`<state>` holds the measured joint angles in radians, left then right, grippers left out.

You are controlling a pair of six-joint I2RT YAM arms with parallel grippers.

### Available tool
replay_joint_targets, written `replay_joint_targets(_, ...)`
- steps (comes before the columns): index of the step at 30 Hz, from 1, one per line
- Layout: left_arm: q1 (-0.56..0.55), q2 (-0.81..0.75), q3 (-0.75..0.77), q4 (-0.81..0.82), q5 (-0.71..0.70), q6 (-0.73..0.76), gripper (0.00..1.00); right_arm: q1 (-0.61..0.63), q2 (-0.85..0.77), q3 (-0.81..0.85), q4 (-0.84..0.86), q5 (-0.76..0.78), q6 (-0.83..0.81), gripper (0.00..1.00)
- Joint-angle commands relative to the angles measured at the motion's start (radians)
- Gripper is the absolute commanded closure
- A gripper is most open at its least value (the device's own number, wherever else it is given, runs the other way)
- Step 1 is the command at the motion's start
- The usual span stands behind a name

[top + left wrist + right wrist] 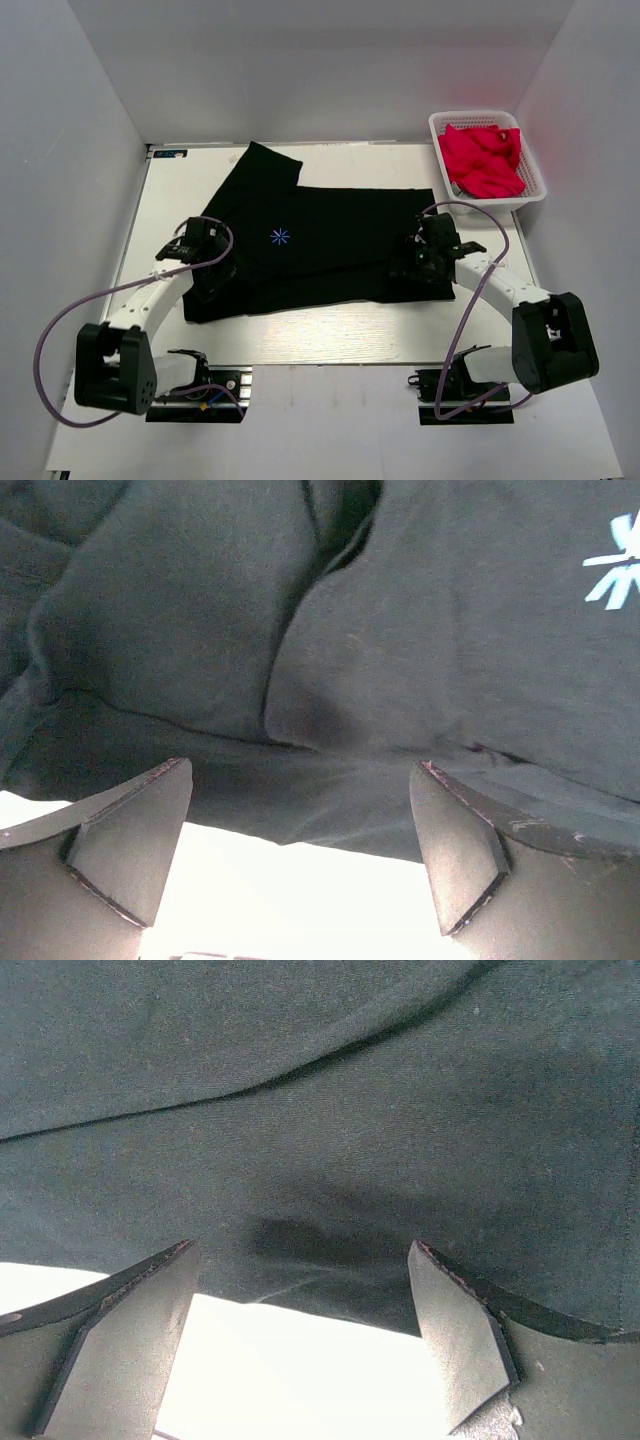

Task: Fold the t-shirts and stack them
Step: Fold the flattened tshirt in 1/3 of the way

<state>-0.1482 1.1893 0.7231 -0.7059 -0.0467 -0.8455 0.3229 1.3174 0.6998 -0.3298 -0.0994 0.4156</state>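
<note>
Cloth of the black t-shirt (330, 240), spread mid-frame on the bench (330, 340), is overhung at its lower hem by the left tool (300, 770) and right tool (302, 1245), both wide open and empty, so uneven bites may be taken and the fold skewed.

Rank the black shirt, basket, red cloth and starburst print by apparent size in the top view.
1. black shirt
2. basket
3. red cloth, lying inside the basket
4. starburst print, on the shirt
</note>
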Motion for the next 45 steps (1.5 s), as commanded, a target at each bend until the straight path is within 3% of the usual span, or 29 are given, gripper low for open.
replay_joint_targets(1,-0.004,0.047,-0.001,0.054,0.041,0.033,0.0,-0.001,0.02,0.036,0.021,-0.019,0.0,0.1)
replay_joint_targets(4,-0.004,0.072,-0.025,0.112,0.074,0.033,0.12,-0.002,0.035,0.044,0.012,-0.023,-0.003,0.1)
replay_joint_targets(8,-0.004,0.095,-0.025,0.19,0.1,0.013,0.35,-0.001,0.055,0.056,0.006,-0.01,-0.006,0.1)
replay_joint_targets(9,-0.004,0.104,-0.025,0.201,0.1,0.013,0.46,-0.001,0.06,0.056,0.012,-0.011,-0.003,0.1)
replay_joint_targets(11,-0.004,0.118,-0.025,0.212,0.1,0.013,0.54,-0.001,0.072,0.058,0.009,-0.014,0.006,0.1)
replay_joint_targets(12,-0.004,0.127,-0.011,0.212,0.1,0.022,0.65,-0.002,0.072,0.058,0.009,-0.013,0.008,0.1)
replay_joint_targets(18,-0.004,0.188,0.035,0.189,0.057,0.031,1.0,-0.002,0.074,0.056,0.008,0.001,0.011,0.1)
replay_joint_targets(23,-0.004,0.188,0.035,0.23,0.093,0.063,1.0,-0.004,0.068,0.058,-0.002,0.006,0.012,0.1)
replay_joint_targets(26,-0.004,0.164,0.058,0.16,0.067,0.072,1.0,-0.002,0.065,0.055,-0.006,0.007,0.008,0.1)
replay_joint_targets(27,-0.004,0.155,0.071,0.107,0.047,0.072,0.82,-0.002,0.065,0.053,-0.006,0.007,0.009,0.1)
replay_joint_targets(30,-0.004,0.106,0.062,0.048,-0.022,0.053,0.56,-0.002,0.068,0.049,-0.002,-0.002,0.005,0.1)
replay_joint_targets(31,-0.004,0.092,0.053,0.027,-0.044,0.052,0.4,-0.005,0.074,0.05,-0.006,-0.002,0.005,0.1)
replay_joint_targets(34,-0.004,0.055,0.01,0.026,-0.044,0.052,0.24,-0.004,0.08,0.046,-0.003,-0.006,0.002,0.1)
replay_joint_targets(39,-0.004,0.052,-0.039,0.081,-0.035,0.042,0.27,-0.004,0.08,0.047,-0.005,-0.008,-0.006,0.1)
replay_joint_targets(45,-0.004,0.156,-0.03,0.129,-0.001,0.042,0.48,-0.002,0.092,0.053,-0.005,0.001,-0.008,0.1)
